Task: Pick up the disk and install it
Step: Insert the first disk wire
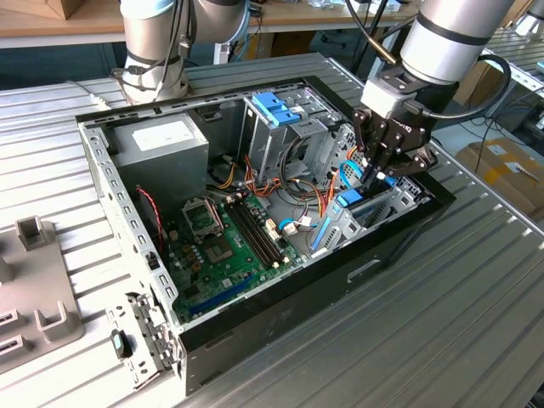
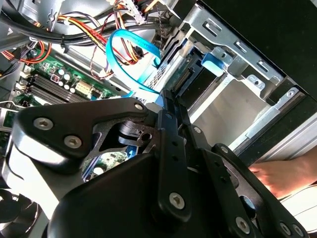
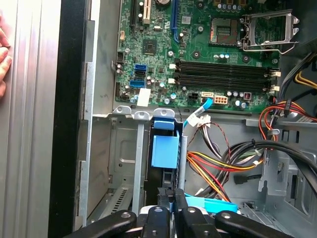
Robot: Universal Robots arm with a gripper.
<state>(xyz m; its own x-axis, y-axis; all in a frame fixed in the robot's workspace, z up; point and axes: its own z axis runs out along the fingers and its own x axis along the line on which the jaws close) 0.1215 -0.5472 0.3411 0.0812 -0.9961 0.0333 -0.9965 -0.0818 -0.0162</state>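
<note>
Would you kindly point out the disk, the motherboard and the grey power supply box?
disk [image 3: 165, 150]: first wrist view, on its blue carrier's face.
motherboard [image 3: 198, 54]: first wrist view, on bare green board.
grey power supply box [image 1: 161, 136]: exterior view, on its white sticker.

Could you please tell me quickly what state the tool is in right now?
Tool: closed on the disk, which it holds edge-on in the drive bay.
</note>
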